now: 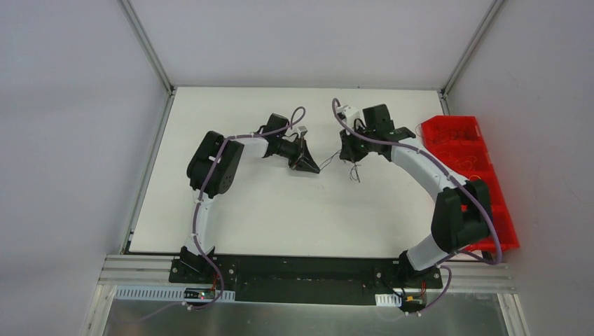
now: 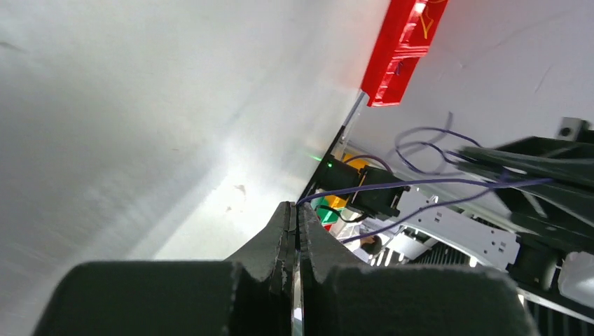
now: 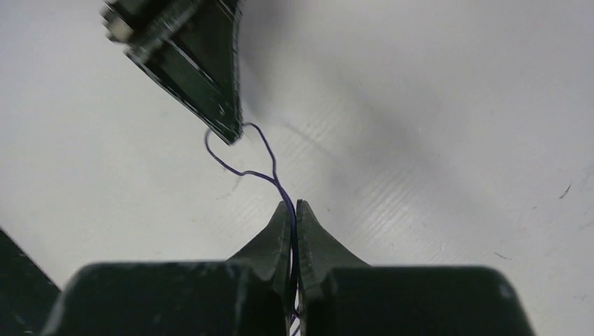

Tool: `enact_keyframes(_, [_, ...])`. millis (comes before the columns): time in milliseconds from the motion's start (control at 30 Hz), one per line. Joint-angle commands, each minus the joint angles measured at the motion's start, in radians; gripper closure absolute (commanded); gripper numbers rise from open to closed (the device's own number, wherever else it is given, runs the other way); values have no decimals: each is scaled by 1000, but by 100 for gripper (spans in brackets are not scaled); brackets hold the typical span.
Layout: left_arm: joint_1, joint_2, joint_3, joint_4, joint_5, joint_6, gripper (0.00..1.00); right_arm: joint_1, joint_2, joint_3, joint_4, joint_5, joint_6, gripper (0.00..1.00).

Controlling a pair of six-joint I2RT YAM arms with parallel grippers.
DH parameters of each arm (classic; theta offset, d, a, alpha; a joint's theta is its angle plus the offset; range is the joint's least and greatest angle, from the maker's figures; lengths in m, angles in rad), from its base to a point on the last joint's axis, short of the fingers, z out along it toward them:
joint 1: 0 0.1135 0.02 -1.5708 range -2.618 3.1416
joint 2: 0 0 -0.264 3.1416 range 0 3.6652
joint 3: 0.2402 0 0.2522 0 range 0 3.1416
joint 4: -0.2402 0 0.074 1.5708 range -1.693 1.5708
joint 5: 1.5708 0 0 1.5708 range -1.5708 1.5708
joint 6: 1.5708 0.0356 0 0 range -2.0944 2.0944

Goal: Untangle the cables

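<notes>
A thin dark purple cable (image 3: 274,179) is stretched between my two grippers above the white table (image 1: 280,210). My left gripper (image 2: 296,205) is shut on one end of it, and two purple strands (image 2: 420,183) run from its tips to the right. My right gripper (image 3: 294,204) is shut on the same cable, which curls up to the left gripper's tip (image 3: 230,131). In the top view the left gripper (image 1: 309,166) and right gripper (image 1: 348,155) face each other closely, and short loose cable ends (image 1: 355,173) dangle below the right one. I see no other colours of cable between them.
A red compartment bin (image 1: 466,150) stands along the table's right edge, with thin wires inside; it also shows in the left wrist view as a red bin (image 2: 403,49). Grey walls enclose the table on three sides.
</notes>
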Motion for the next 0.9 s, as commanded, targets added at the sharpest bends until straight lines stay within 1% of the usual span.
enact_keyframes(0, [-18,-76,26,-34,20,63,100,-15,-85,98,-12,-188,139,100])
enact_keyframes(100, [-41,-71,67,-25,33,53,100,-14,-95,121,61,-229,258,100])
enact_keyframes(167, [-59,-72,85,14,37,25,100,-14,-97,124,132,-232,339,100])
enact_keyframes(267, [-90,-66,112,138,44,-63,100,-6,-87,126,236,-195,435,100])
enact_keyframes(333, [-114,-54,151,184,48,-93,100,0,-78,126,291,-153,480,100])
enact_keyframes(400, [-133,-41,194,218,56,-121,100,6,-74,119,338,-101,503,100])
enact_keyframes(467, [-147,-29,205,341,72,-204,100,12,-79,107,386,-42,508,100])
enact_keyframes(533, [-156,-23,210,417,91,-253,100,17,-78,102,441,2,510,100])
enact_keyframes(667, [-151,-27,166,582,95,-354,100,19,-84,100,465,38,510,100])
enact_keyframes(733, [-143,-34,141,600,85,-374,100,19,-98,94,469,45,509,100])
enact_keyframes(767, [-133,-46,123,596,73,-373,98,18,-108,89,464,47,506,100])
enact_keyframes(833, [-103,-81,61,584,39,-368,74,7,-145,74,448,42,499,100])
enact_keyframes(867, [-80,-112,11,575,25,-356,59,-2,-166,64,440,39,496,100])
